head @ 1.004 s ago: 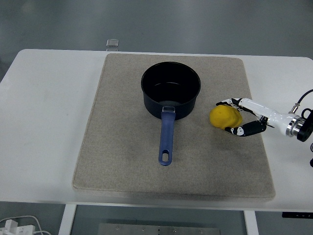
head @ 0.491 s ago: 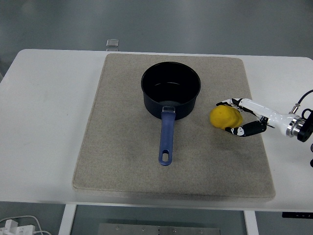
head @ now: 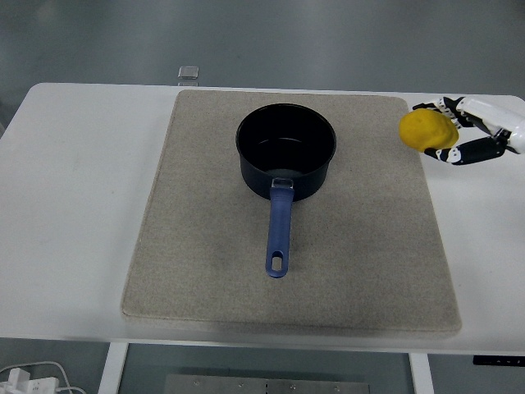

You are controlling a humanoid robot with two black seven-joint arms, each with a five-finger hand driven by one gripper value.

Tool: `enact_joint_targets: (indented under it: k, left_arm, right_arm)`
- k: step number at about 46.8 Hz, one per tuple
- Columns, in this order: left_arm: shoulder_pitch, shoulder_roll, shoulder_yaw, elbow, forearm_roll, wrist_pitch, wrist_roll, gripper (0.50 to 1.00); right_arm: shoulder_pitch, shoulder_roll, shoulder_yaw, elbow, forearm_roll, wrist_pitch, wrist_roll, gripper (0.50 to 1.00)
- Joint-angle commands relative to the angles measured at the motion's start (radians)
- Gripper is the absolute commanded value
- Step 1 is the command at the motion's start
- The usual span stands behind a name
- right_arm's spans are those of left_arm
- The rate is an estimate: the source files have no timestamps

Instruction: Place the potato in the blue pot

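Right hand [head: 467, 131] grips potato [head: 426, 130] at its fingertips.

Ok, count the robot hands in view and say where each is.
1. The right hand is at the right edge, gripping the potato by the mat's far right corner. The left hand is out of view.

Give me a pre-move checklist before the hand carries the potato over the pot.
1. Potato held by right hand: ok, fingers curl around it.
2. Potato clear of the mat: ok, it is lifted above the table.
3. Blue pot upright, mouth open: ok.
4. Pot interior free: ok, nothing visible inside.
5. Path from potato to pot unobstructed: ok.
6. Pot handle away from the approach side: ok, it points toward the near edge.
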Motion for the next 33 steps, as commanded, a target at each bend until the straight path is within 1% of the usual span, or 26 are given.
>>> enact_joint_targets:
  k: [1,6,12,21,24,29,33]
  left_arm:
    - [-0.001,0.0,0.0,0.0,0.0,0.0,0.001,1.0]
    - [0.0,0.0,0.0,0.0,0.0,0.0,-0.001,1.0]
    - [0.0,0.0,0.0,0.0,0.002,0.0,-0.001,1.0]
    - [0.0,0.0,0.0,0.0,0.002,0.0,-0.001,1.0]
    - [0.0,0.0,0.0,0.0,0.002,0.0,-0.001,1.0]
    - [0.0,0.0,0.0,0.0,0.0,0.0,-0.001,1.0]
    - [0.0,0.0,0.0,0.0,0.0,0.0,-0.001,1.0]
  right_arm:
    - [0.04,-0.03,0.002,-0.033,0.005,0.043,0.003,0.5]
    - [0.072,-0.042,0.002,-0.041,0.008,0.066,0.003,0.5]
    - [0.088,-0.039,0.004,-0.041,0.008,0.066,0.0,0.5]
    - [0.138,-0.01,0.001,-0.038,0.008,0.06,-0.011,0.5]
    - [0.17,0.03,0.001,-0.038,0.009,0.063,-0.025,0.5]
    - [0.221,0.128,-0.007,-0.041,0.008,0.063,-0.077,0.5]
    - [0.253,0.206,-0.015,-0.042,0.006,0.055,-0.1,0.5]
